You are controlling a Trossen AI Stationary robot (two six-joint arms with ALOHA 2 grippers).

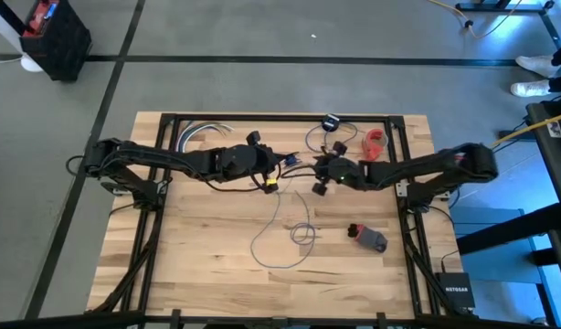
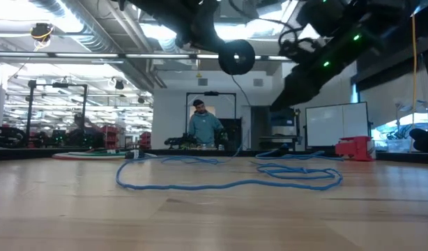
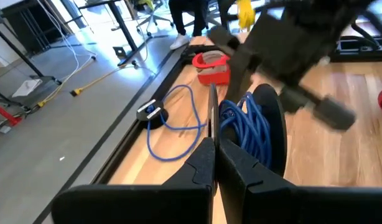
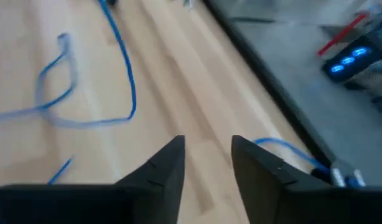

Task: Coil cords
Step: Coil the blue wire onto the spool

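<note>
A thin blue cord (image 1: 285,239) lies in loose loops on the wooden table; the low view shows the cord (image 2: 228,183) flat on the boards. Part of the blue cord (image 3: 247,127) is wound on a black spool (image 2: 236,57) that hangs in the air above mid-table. My left gripper (image 3: 214,155) is shut on that spool. Just right of the spool, my right gripper (image 4: 208,155) is open with nothing between its fingers. A second blue loop (image 3: 172,124) with a black plug (image 1: 331,122) lies near the far edge. My left gripper pinches the thin black flange (image 3: 211,112) of the spool at its edge, between its two shut fingers. The fingers come in from the table's left, slanting slightly down. The spool is lifted clear of the table, and the wound cord sits just beside the flange.
A red tape roll (image 1: 376,142) sits at the far right of the table. A red-and-grey object (image 1: 367,238) lies right of the loose loops. The black frame rails (image 1: 280,117) border the table. A person (image 2: 203,129) stands in the room behind.
</note>
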